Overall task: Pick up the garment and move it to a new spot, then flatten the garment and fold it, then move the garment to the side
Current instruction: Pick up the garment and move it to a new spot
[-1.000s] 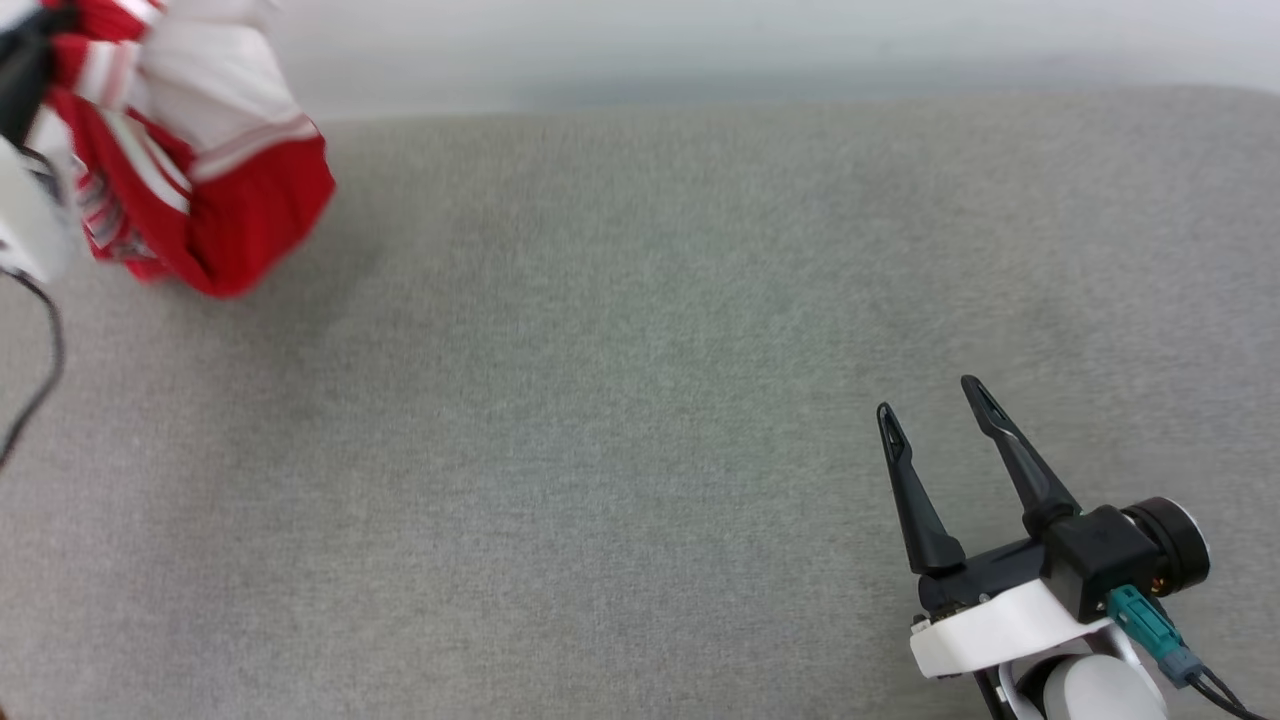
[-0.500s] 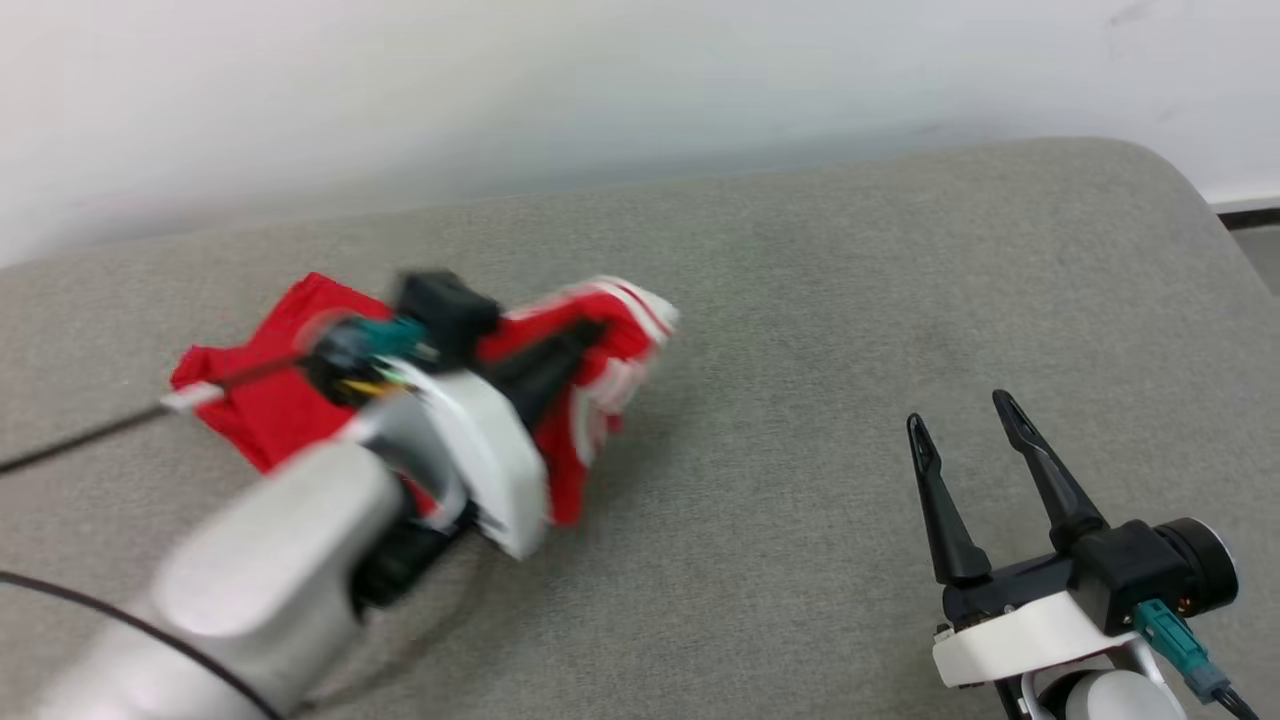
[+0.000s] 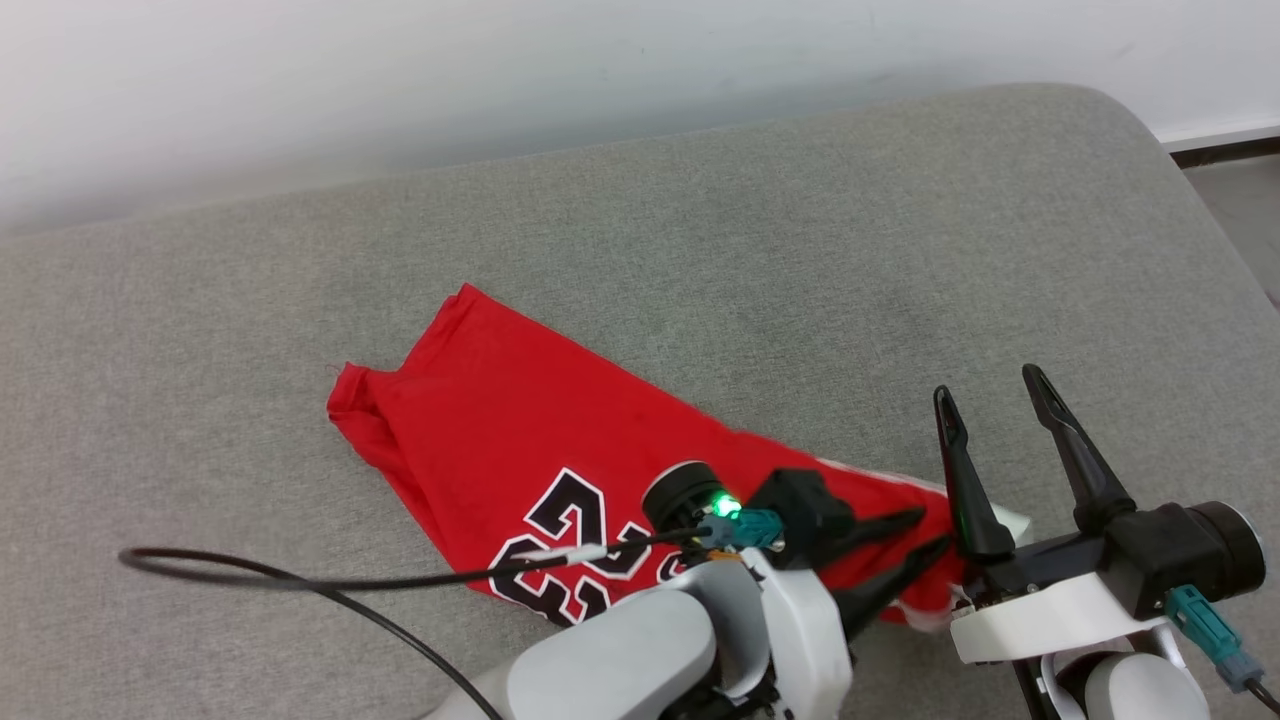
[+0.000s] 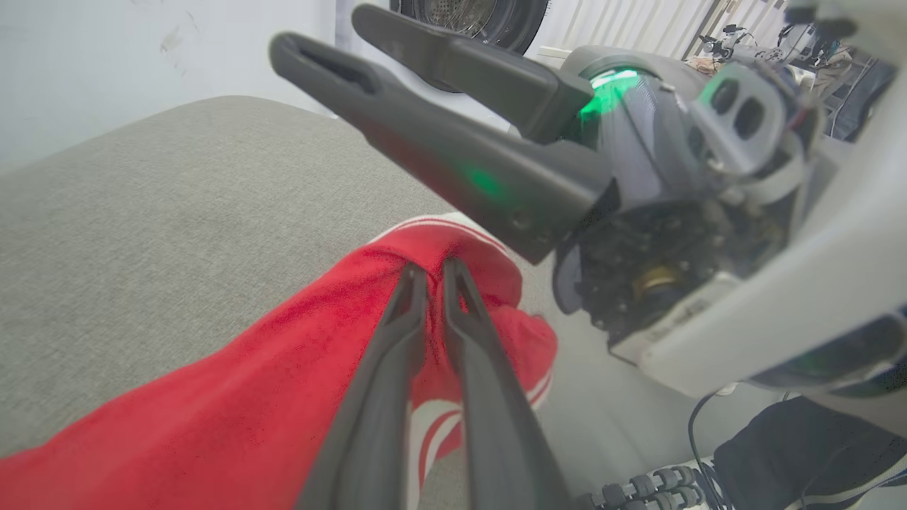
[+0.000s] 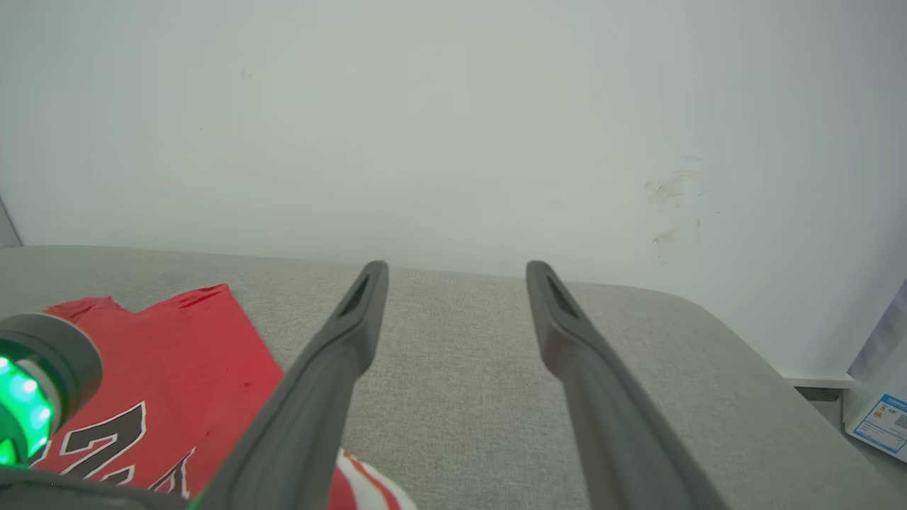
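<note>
Red garment (image 3: 520, 430) lies rumpled on the grey cushion (image 3: 300, 250), a long strip running from about five o'clock, close to the robot, out toward ten o'clock. At the near end, the white-and-red striped trim is bunched. The left gripper (image 3: 930, 530) has its tips on that bunch. In the left wrist view its fingers (image 4: 382, 397) stand almost together with a thin slit between them, and whether cloth is pinched there cannot be told. The right gripper (image 3: 986, 384) sits at four o'clock, just beside that end, released, its fingers spread wide with nothing between them and pointing to twelve. One finger crosses the garment's edge in the head view; contact cannot be confirmed. A green light (image 3: 722, 505) is lit on the left wrist, and a black cable (image 3: 300, 580) loops from it toward nine o'clock. Farther out, a black-and-white number print faces up, partly covered by the left arm. Beyond it is plain red cloth, with a folded corner at ten o'clock. At twelve o'clock, behind the cushion, is a white wall (image 3: 400, 80).
</note>
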Controlling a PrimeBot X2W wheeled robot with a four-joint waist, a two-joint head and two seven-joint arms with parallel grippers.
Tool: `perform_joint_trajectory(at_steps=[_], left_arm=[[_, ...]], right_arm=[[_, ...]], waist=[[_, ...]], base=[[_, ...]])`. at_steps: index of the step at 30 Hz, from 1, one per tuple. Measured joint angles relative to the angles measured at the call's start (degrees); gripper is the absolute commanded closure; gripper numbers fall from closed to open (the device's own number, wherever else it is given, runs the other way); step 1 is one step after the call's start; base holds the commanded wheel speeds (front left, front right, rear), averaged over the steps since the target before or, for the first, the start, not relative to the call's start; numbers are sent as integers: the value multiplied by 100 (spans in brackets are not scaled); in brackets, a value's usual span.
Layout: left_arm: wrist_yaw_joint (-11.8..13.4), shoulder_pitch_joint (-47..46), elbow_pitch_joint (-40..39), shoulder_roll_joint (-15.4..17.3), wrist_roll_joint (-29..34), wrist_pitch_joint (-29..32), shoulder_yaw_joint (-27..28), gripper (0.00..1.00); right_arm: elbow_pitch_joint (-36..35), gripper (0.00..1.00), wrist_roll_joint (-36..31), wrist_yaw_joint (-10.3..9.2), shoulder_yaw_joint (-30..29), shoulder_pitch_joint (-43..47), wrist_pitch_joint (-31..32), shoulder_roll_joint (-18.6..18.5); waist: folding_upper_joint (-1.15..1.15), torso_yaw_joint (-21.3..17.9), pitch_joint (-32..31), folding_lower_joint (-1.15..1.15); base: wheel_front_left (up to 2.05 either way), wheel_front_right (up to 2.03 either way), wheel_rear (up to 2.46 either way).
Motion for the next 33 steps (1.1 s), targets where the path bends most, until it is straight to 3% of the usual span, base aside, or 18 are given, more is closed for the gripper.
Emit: perform_joint_trajectory(at_steps=[2, 4, 10, 15, 23, 29, 33], left_arm=[[-4, -15, 221, -26, 146, -181, -55, 0], [-14, -136, 464, 33, 200, -572, 180, 0], [212, -163, 345, 495, 230, -790, 1176, 0], [519, 288, -497, 1031, 665, -808, 2552, 0], [896, 2205, -1811, 1635, 1438, -808, 4351, 0], [1160, 3548, -2462, 1349, 2054, -808, 5288, 0], [1002, 4082, -2607, 973, 2462, -808, 5493, 0]], right_arm=[[-3, 0, 0, 0, -2, -3, 0, -1], [-8, 0, 9, 0, -32, -6, 0, -1], [32, 0, 10, 0, 64, 15, 0, 1], [65, 0, 5, 0, 66, 101, 0, -1], [22, 0, 80, 0, 127, 176, 0, -1], [-22, 0, 102, 0, 119, 267, 0, -1], [-14, 0, 102, 0, 131, 293, 0, 1]], waist=[[0, -13, 11, 0], [0, 59, -18, 0], [0, 298, -164, 0], [0, 567, -331, 1], [0, 911, -571, 1], [0, 1092, -605, 0], [0, 1165, -614, 0]], base=[[0, 0, 0], [0, 0, 0], [0, 0, 0], [0, 0, 0], [0, 0, 0], [0, 0, 0], [0, 0, 0]])
